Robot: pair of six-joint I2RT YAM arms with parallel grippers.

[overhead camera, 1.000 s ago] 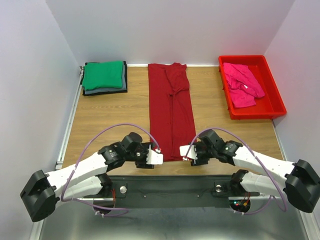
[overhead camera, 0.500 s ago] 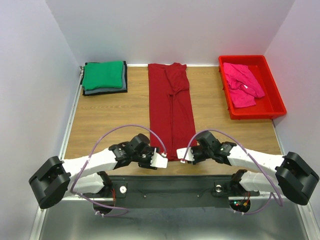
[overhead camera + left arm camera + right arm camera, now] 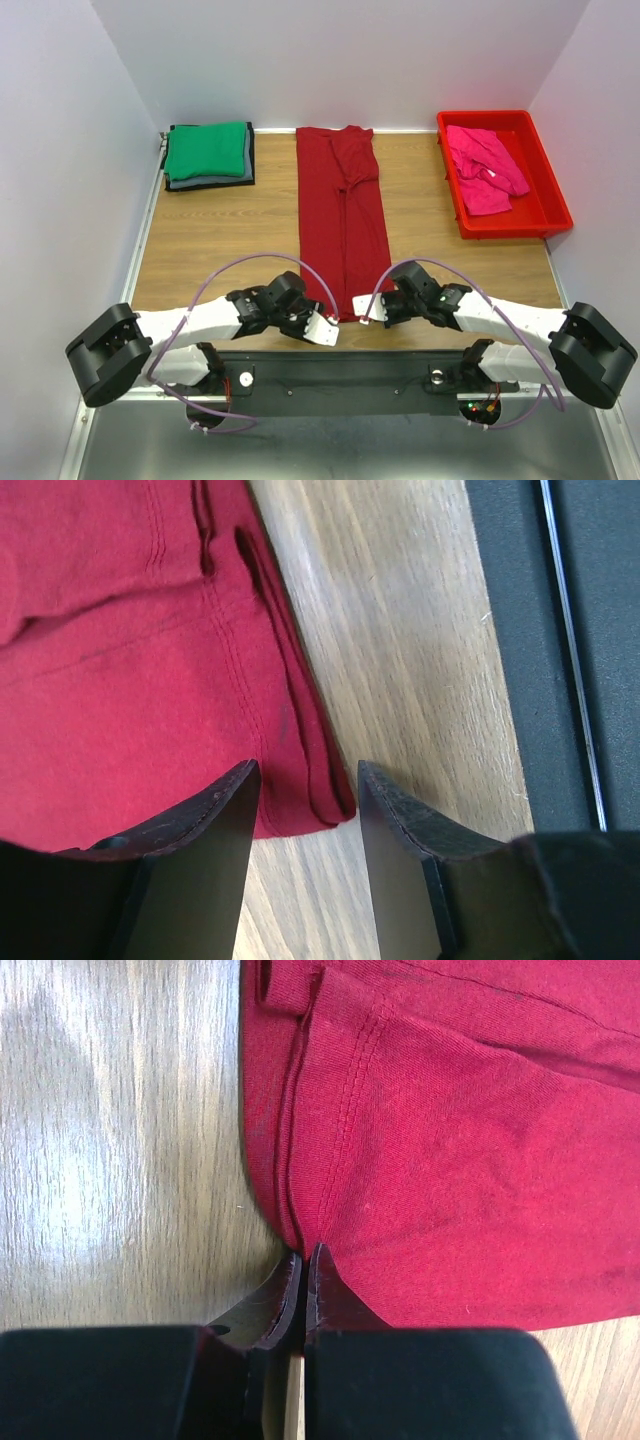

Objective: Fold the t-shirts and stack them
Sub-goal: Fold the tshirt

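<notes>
The dark red t-shirt (image 3: 340, 220) lies folded into a long strip down the middle of the table. Its near left corner (image 3: 320, 800) sits between the tips of my left gripper (image 3: 325, 330) (image 3: 305, 770), whose jaws stand open on either side of it. My right gripper (image 3: 368, 312) (image 3: 305, 1252) is shut, pinching the hem at the shirt's (image 3: 480, 1160) near right corner. At the back left a folded green t-shirt (image 3: 205, 150) rests on a dark grey one (image 3: 210, 182). The bright pink t-shirt (image 3: 485, 170) lies crumpled in the tray.
A red plastic tray (image 3: 555, 205) stands at the back right. Bare wooden tabletop (image 3: 230, 240) lies on both sides of the dark red strip. The black base rail (image 3: 340, 375) runs just on the near side of both grippers. White walls close in the sides and back.
My left gripper slid right to the shirt's near left corner and its jaws narrowed. My right gripper moved slightly left and closed on the near right hem.
</notes>
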